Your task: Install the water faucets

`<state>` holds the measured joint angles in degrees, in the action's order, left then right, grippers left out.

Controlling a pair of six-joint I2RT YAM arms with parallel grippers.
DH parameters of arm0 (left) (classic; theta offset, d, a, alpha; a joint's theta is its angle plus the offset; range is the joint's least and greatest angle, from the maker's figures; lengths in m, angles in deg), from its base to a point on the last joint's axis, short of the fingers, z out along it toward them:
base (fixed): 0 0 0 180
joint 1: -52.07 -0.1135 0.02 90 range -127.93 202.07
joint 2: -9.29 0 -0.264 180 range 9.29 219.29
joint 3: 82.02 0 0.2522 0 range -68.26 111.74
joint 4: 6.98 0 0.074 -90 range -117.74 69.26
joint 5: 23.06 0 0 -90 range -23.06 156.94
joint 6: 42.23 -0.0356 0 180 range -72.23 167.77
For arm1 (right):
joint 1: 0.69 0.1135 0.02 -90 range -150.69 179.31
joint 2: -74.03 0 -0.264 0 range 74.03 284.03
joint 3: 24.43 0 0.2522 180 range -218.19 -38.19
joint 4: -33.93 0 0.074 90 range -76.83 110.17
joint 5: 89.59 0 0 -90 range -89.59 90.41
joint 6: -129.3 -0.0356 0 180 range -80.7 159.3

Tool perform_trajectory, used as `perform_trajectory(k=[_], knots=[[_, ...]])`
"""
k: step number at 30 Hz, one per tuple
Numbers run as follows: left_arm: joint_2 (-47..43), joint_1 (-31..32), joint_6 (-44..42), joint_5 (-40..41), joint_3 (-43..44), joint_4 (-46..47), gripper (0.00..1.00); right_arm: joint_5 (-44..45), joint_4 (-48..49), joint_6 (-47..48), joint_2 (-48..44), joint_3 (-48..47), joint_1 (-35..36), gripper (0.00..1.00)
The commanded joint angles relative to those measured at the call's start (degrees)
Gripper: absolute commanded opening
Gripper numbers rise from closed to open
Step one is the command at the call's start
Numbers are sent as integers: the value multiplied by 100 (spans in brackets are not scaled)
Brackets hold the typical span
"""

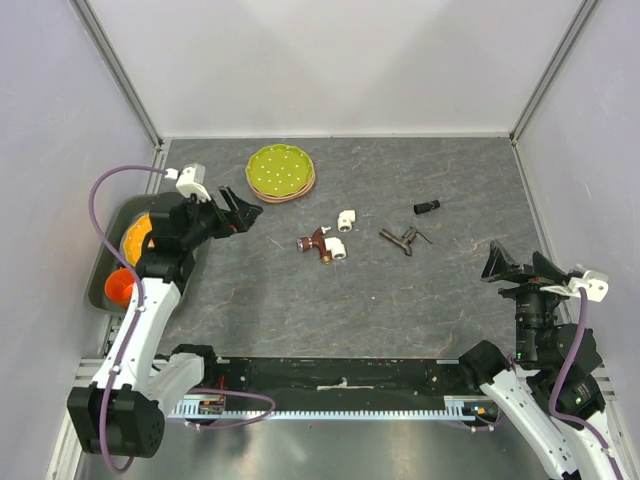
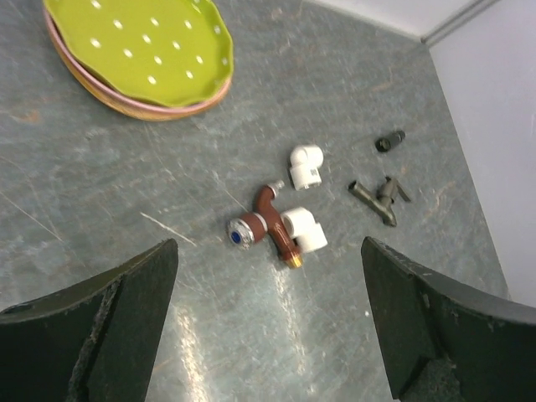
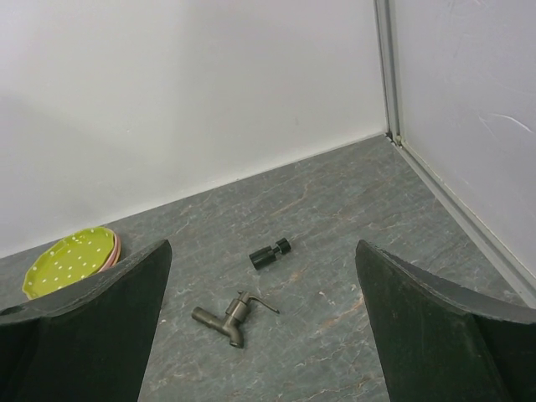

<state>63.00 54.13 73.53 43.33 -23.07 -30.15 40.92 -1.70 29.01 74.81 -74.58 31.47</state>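
A reddish-brown faucet lies mid-table against a white elbow fitting; it also shows in the left wrist view. A second white elbow lies just behind. A dark grey metal faucet lies to the right and shows in both wrist views. My left gripper is open and empty, left of the reddish-brown faucet and above the table. My right gripper is open and empty at the right, well clear of the grey faucet.
A short black cylinder lies behind the grey faucet. A green dotted plate stacked on a pink one sits at the back left. A grey tray with orange items stands on the table at its left edge. Walls enclose the table.
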Motion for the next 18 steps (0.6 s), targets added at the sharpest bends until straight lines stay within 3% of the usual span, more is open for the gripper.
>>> perform_trajectory(k=[1, 6, 18], knots=[[165, 557, 184, 198, 306, -351, 96, -236, 78, -53, -42, -1, 18, 98], [455, 1629, 315, 1269, 245, -360, 96, -333, 42, -105, -51, -27, 18, 98], [1818, 2904, 465, 1807, 465, 211, 96, -685, 33, -123, -51, -27, 18, 98]])
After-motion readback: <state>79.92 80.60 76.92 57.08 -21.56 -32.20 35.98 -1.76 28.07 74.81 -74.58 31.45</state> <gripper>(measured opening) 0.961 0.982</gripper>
